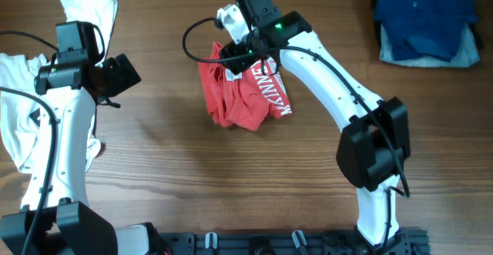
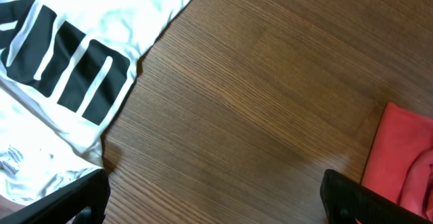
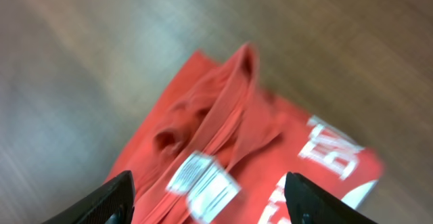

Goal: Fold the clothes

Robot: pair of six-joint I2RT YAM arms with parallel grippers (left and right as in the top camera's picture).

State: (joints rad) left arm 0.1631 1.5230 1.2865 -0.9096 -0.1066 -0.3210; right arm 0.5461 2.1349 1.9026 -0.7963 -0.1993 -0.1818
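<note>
Right tool (image 3: 208,191), seen from its own wrist camera: the two dark fingers (image 3: 116,198) stand apart at the lower corners of the view, with no cloth pinched between them; the picture is blurred. Directly beneath lies the red T-shirt (image 3: 230,129), bunched into ridges, with a white sewn-in label (image 3: 203,183) showing near the tool and white lettering (image 3: 325,149) on the side toward the right finger. From overhead, the right tool (image 1: 237,53) hangs over the far edge of the red T-shirt (image 1: 243,101), which sits crumpled in a rough block near the middle of the wooden desk (image 1: 231,186), its lettering (image 1: 279,93) running along its right side. Left tool (image 1: 115,74): its fingers are spread wide and hold nothing; the wrist view shows only bare desk (image 2: 257,102) between the two fingertips (image 2: 352,193), with the red T-shirt (image 2: 406,156) at the right margin, apart from them. A white T-shirt with black print (image 2: 61,68) lies loose and unfolded at the left of that view; overhead it spreads along the desk's left edge (image 1: 19,93), partly under the left arm, and more white cloth (image 1: 88,1) lies at the far left corner. At the far right corner, well apart from both tools, rests a folded dark blue garment (image 1: 424,12) stacked on a light blue one (image 1: 466,53).
</note>
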